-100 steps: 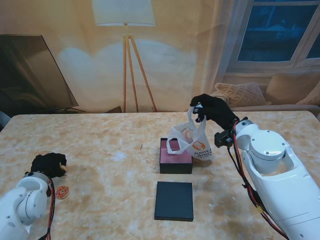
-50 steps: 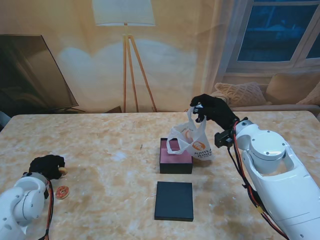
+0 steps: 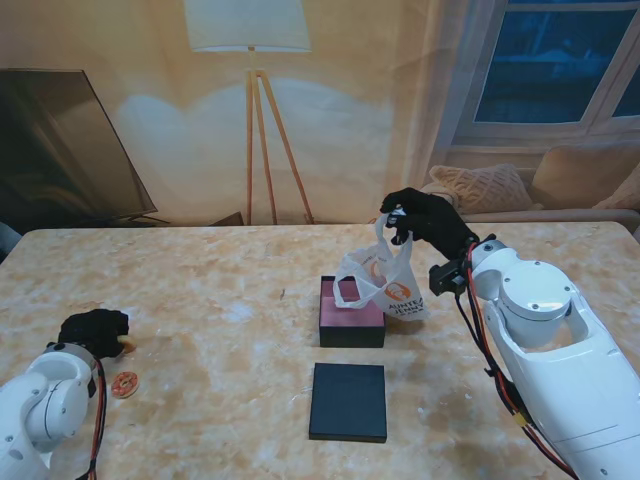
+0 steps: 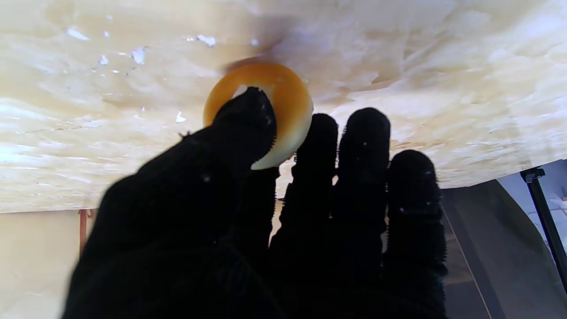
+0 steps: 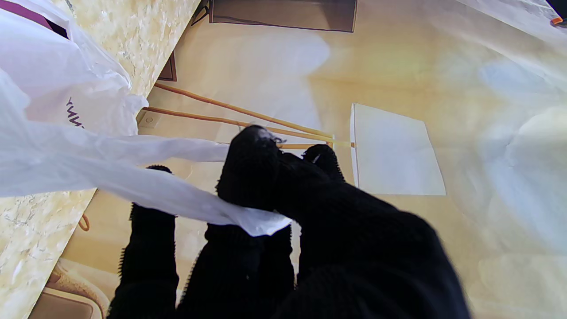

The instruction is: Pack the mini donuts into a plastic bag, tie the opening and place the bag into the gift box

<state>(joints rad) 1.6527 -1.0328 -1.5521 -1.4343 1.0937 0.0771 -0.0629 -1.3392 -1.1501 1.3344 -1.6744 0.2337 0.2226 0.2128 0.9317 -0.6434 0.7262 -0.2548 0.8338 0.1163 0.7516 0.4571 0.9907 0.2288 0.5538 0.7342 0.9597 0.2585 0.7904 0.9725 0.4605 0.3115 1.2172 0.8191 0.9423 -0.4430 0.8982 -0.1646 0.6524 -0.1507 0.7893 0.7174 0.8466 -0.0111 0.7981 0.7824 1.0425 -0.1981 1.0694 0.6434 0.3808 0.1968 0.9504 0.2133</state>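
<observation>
Two mini donuts are in view — a plain donut [image 4: 283, 95] pinched in the left hand [image 3: 95, 331] and a glazed donut [image 3: 125, 384] lying on the worktop [image 3: 220, 300]. One plastic bag [image 3: 385, 280], one gift box [image 3: 350, 318], one dark lid [image 3: 348, 401] — and two hands, counting the right hand [image 3: 420, 220].

Left robot hand [image 3: 95, 331] drew nearer to me.
</observation>
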